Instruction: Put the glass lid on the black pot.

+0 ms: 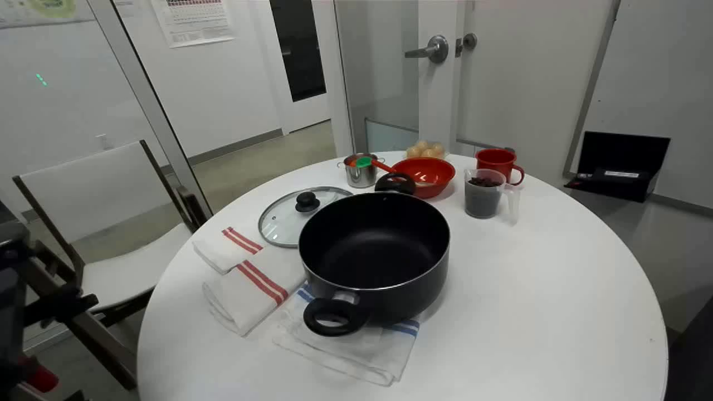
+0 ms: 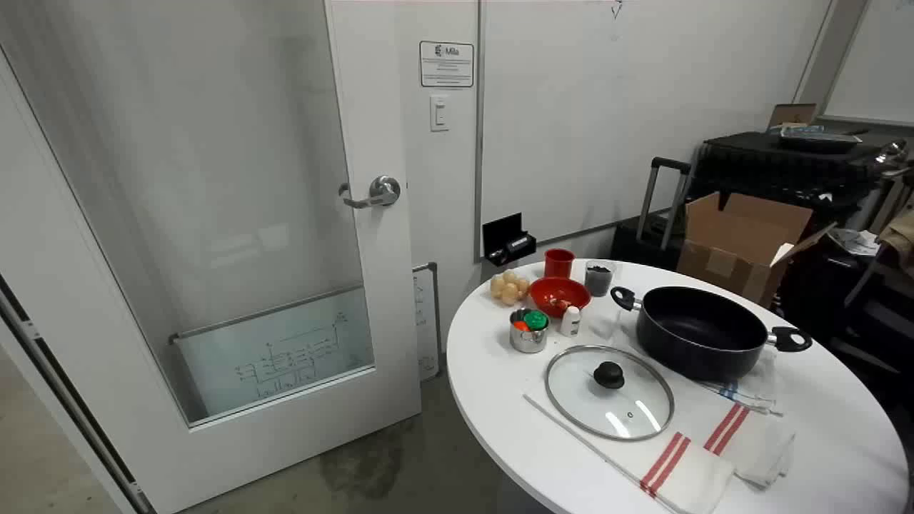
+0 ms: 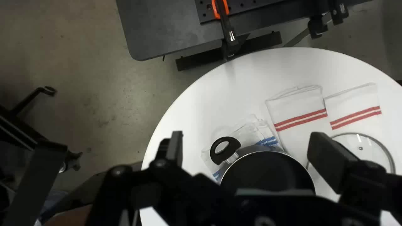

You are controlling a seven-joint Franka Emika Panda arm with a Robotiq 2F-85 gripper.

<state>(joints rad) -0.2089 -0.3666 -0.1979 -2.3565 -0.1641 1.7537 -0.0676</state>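
Lid (image 2: pixel 607 403) of clear glass is lying flat on a round white bench (image 1: pixel 557 312), its black knob (image 2: pixel 608 375) pointing up and part of it covering a white, red-striped cloth (image 2: pixel 685 475). The big black pot (image 1: pixel 373 245) is standing upright and uncovered just to the lid's right in both exterior views; whether the two are touching, I cannot tell. A blue-striped cloth (image 1: pixel 356 356) is lying partly under the pot, spreading out on its near side in an exterior view. Over the bench, in the wrist view, the tool (image 3: pixel 245 142) is hanging with its two fingers (image 3: pixel 177 147) spread wide apart and is gripping nothing; the pot is showing between them, and the lid is showing only in part, behind the finger at the right. Farther out, in an exterior view, a red bowl (image 1: pixel 440 186) is sitting beyond the pot, with a small metal pot (image 1: pixel 362 178) standing to its left and a clear measuring cup (image 1: pixel 482 203) of dark bits to its right. A red mug (image 1: pixel 497 165) is standing just behind the cup, and pale round things (image 1: pixel 426 150) are resting behind the bowl. A chair (image 1: pixel 139 262) is standing left of the bench, and, in an exterior view, a cardboard box (image 2: pixel 721 264) is standing beyond its far edge.
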